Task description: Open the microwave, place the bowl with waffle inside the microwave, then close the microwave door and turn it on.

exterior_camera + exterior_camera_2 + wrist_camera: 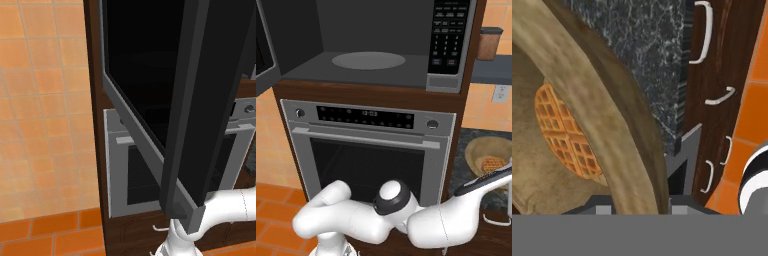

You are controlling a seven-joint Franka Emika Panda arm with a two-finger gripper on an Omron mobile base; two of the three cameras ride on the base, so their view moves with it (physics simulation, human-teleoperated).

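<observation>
The microwave [301, 30] stands open, its grey cavity showing a round turntable [368, 60]. The microwave door [145, 75], black glass in a grey frame, is swung out to the left. The tan bowl [476, 150] with a golden waffle [492, 164] is over the dark marble counter at the right; I cannot tell if it is lifted. In the hand view the bowl's thick rim [607, 105] runs down between the fingertips, with the waffle [564, 132] inside to the left. My gripper [641, 207] is shut on that rim.
A grey oven [366, 150] with knobs and a display strip sits under the microwave. The keypad [448, 35] is on the cavity's right. A jar [489, 44] stands on a shelf above the counter. Wooden drawers with white handles [704, 35] lie below the counter.
</observation>
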